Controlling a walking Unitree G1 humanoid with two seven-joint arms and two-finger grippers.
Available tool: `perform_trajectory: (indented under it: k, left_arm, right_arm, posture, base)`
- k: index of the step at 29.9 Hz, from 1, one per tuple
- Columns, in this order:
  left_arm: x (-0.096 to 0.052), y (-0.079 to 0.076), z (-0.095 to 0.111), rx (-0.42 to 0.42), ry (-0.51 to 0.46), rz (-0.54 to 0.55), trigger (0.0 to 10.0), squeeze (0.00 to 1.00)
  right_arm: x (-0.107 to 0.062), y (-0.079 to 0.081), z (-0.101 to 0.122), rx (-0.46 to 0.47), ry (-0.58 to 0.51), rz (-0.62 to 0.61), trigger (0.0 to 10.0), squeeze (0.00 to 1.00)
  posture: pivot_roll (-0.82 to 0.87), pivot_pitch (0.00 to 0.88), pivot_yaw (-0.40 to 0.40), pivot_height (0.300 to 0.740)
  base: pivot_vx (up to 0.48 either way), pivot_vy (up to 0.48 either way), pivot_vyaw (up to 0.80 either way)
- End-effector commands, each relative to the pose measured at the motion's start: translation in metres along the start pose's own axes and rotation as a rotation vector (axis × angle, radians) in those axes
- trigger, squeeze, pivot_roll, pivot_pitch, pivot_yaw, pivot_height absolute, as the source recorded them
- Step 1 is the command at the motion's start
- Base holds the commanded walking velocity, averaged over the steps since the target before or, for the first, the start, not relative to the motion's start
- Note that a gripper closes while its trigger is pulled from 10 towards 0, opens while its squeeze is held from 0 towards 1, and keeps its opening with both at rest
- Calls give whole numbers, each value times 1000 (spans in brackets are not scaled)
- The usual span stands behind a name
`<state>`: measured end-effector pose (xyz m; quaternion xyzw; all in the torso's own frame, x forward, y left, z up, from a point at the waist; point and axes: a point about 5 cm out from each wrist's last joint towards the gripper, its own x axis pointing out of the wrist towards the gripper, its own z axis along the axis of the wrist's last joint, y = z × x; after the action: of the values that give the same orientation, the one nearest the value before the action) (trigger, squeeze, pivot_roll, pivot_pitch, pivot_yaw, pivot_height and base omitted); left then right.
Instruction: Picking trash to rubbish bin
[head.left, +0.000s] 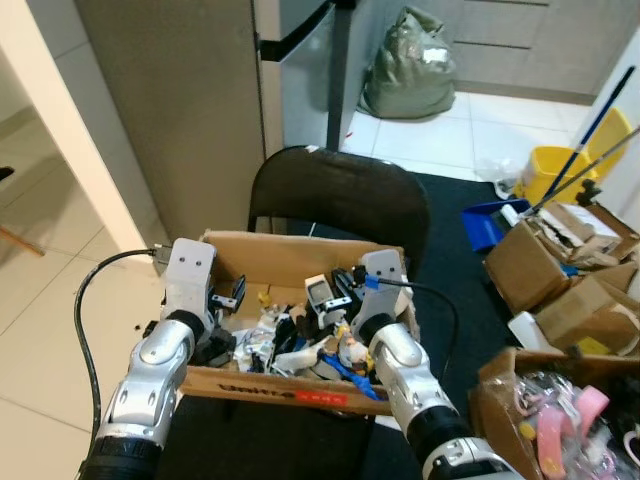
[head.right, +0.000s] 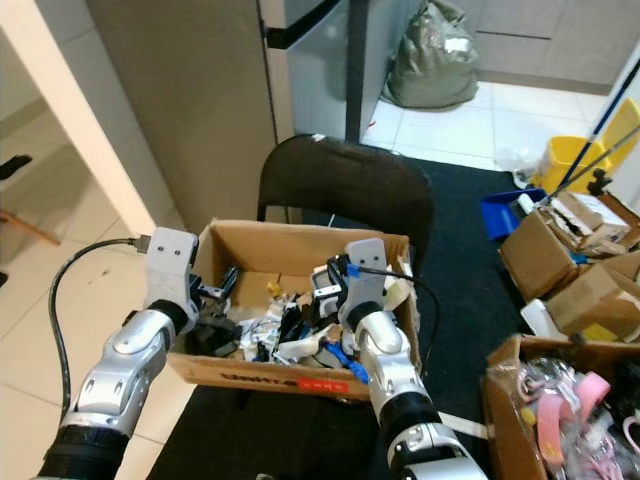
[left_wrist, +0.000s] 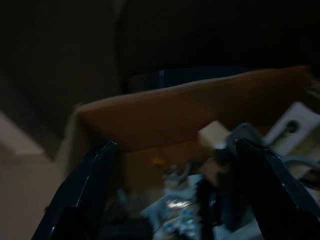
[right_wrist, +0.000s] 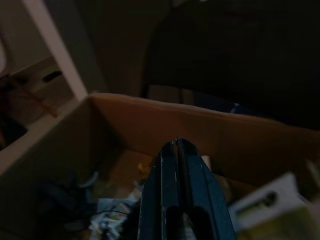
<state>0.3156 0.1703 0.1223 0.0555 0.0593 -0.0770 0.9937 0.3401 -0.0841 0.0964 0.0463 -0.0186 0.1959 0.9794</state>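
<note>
Both tools over cardboard box (head.left: 290, 262) of jumbled trash.

Too dark and blurred in both wrist views to identify the clutter (left_wrist: 175, 215) in the cardboard box (head.left: 290, 255). Cut off at the frame edge: side boxes (head.left: 560, 270).

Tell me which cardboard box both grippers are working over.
The cardboard box on the black chair, full of mixed trash, directly ahead; the other boxes sit on the floor to the right.
</note>
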Motion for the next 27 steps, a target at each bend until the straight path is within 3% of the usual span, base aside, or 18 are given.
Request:
perform_trajectory:
  k: [1, 7, 8, 10, 11, 16, 27]
  left_arm:
    - [-1, -2, -1, -5, 4, -14, 10000, 0]
    - [-8, -5, -4, -36, 15, -71, 10000, 0]
    - [-11, -7, -6, -33, 17, -125, 10000, 0]
    - [-11, -7, -6, -33, 17, -125, 10000, 0]
    - [-17, -11, -7, -34, 21, -213, 10000, 0]
    - [-30, -13, -7, -30, 47, -360, 10000, 0]
    - [-39, -18, -17, -14, 138, -461, 10000, 0]
  right_arm:
    - [-1, 6, -4, 7, 15, 45, 10000, 0]
    - [-3, 30, -15, 10, 109, 258, 10000, 0]
    - [-4, 35, -18, -2, 134, 305, 10000, 0]
    - [-4, 35, -18, -2, 134, 305, 10000, 0]
    - [-5, 42, -20, -21, 153, 358, 10000, 0]
    - [1, 53, -21, 3, 177, 412, 10000, 0]
    - [24, 71, -6, -22, 169, 358, 10000, 0]
  posture:
    - [99, 143, 14, 740]
    - [95, 142, 15, 740]
    - [88, 138, 17, 740]
    - [88, 138, 17, 740]
    - [87, 135, 16, 740]
    - [92, 125, 12, 740]
    - [102, 147, 0, 740]
  base:
    - [0, 0, 0]
    - [0, 0, 0]
    - [0, 0, 0]
    - [0, 0, 0]
    - [0, 0, 0]
    - [0, 0, 0]
    - [0, 0, 0]
